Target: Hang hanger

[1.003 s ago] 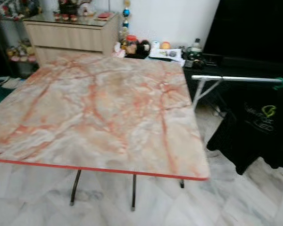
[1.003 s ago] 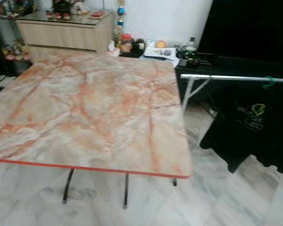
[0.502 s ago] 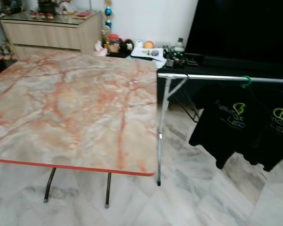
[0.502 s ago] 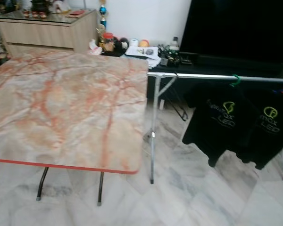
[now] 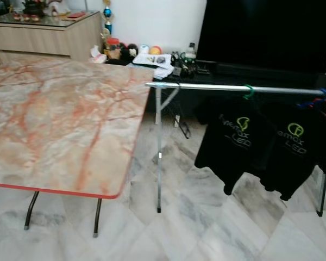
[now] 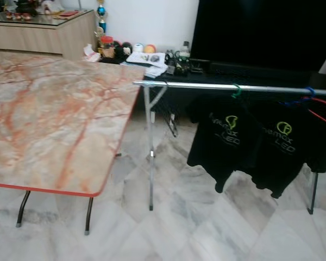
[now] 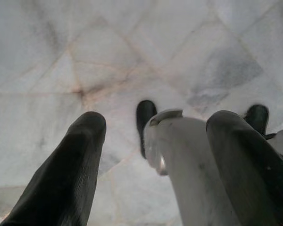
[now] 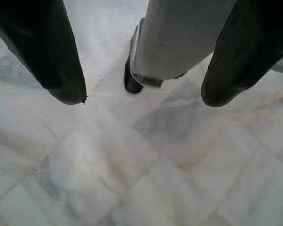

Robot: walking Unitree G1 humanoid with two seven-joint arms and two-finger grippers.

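A silver clothes rail (image 5: 206,87) stands to the right of the marble-patterned table (image 5: 49,125). Two black T-shirts hang from it: one (image 5: 233,141) on a green hanger hook (image 5: 249,91), the other (image 5: 293,149) further right by blue and red hangers (image 5: 318,100). My left gripper (image 7: 155,141) hangs open above the marble floor, nothing between its fingers, with my own grey leg behind it. My right gripper (image 8: 144,89) also hangs open and empty over the floor.
A wooden sideboard (image 5: 43,32) stands at the back left. A low black cabinet (image 5: 233,70) with clutter and a large dark screen (image 5: 271,32) lie behind the rail. The rail's leg (image 5: 158,157) stands close to the table's edge. Open floor (image 5: 206,228) lies in front.
The whole view has swung to the right: the table has slid left and the rail with both shirts has come into fuller view. Nothing in the room has moved.
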